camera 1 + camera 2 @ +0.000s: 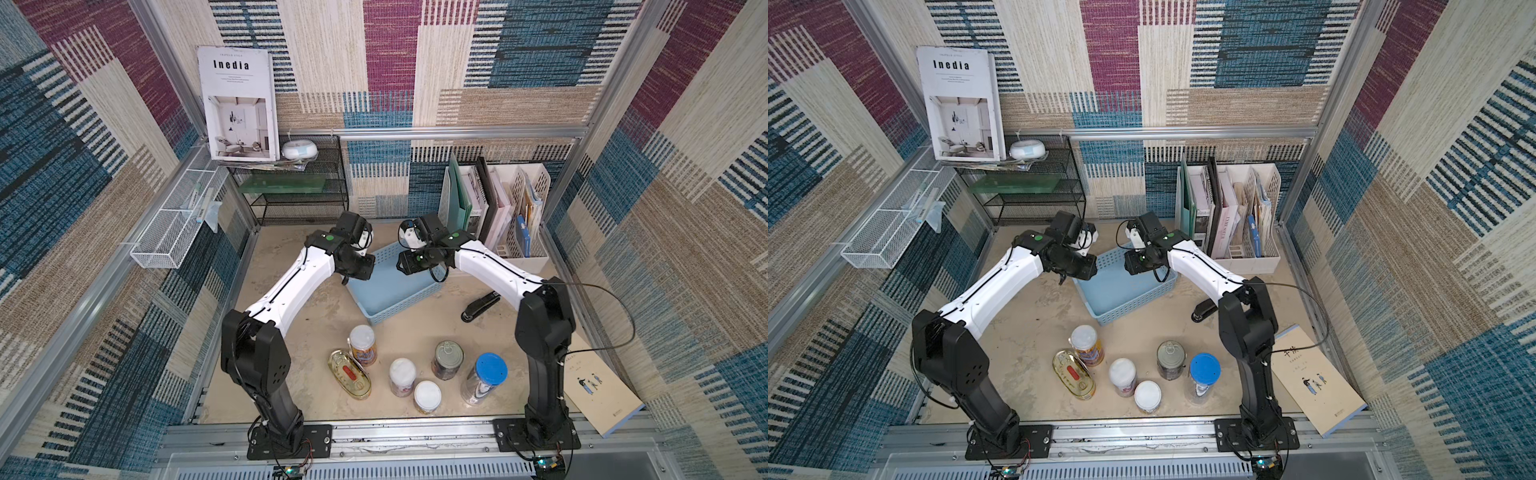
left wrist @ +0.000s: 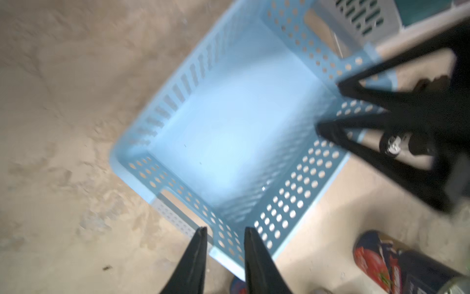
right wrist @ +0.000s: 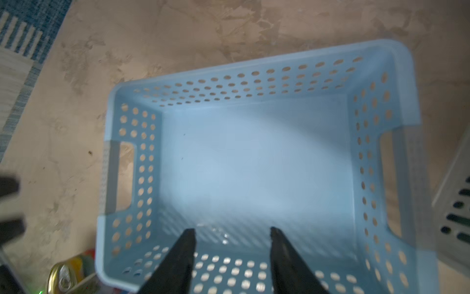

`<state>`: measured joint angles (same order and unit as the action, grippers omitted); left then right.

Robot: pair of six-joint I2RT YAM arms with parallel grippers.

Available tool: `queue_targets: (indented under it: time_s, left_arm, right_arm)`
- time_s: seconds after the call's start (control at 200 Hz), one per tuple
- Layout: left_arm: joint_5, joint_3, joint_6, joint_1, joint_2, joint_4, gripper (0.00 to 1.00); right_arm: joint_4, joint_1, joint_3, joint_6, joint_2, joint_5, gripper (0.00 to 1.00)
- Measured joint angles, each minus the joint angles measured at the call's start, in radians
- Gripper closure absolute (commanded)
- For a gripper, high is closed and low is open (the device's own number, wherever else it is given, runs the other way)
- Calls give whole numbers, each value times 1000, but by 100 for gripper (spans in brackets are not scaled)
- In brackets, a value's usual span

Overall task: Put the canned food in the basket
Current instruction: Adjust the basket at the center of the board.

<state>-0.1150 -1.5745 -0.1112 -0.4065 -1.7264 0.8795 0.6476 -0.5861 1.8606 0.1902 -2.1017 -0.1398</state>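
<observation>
Nothing is loaded yet. On the near table (image 1: 316,307) wait the gold tin (image 1: 350,374), orange-blue can (image 1: 362,345), pink can (image 1: 402,376), yellow can (image 1: 427,397) and steel can (image 1: 448,359); all five are left to move. Farther back the basket (image 1: 382,318) sits empty. Above its sides, the left hand (image 2: 225,230) and right hand (image 3: 232,230) are both parted, seemingly grasping nothing, though blur hides any rim contact.

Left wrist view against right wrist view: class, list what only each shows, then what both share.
Only the left wrist view shows a dark-labelled can with red pictures. Only the right wrist view shows a gold tin with a pull tab and blue-striped wall covering. Both show the light blue basket with nothing in it, the beige tabletop and a corner of the white file holder.
</observation>
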Motion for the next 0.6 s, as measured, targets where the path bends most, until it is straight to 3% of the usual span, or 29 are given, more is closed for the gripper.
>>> queue_targets:
  time_s: [0.155,0.601]
  left_arm:
    - [-10,69,-19,2,-50,2,83]
    - [76,-56,26,12,-253,38,82]
  right_arm:
    - [102,22,45,-34,-115,44,90]
    - [177,-3,-302,-40,136,135,93]
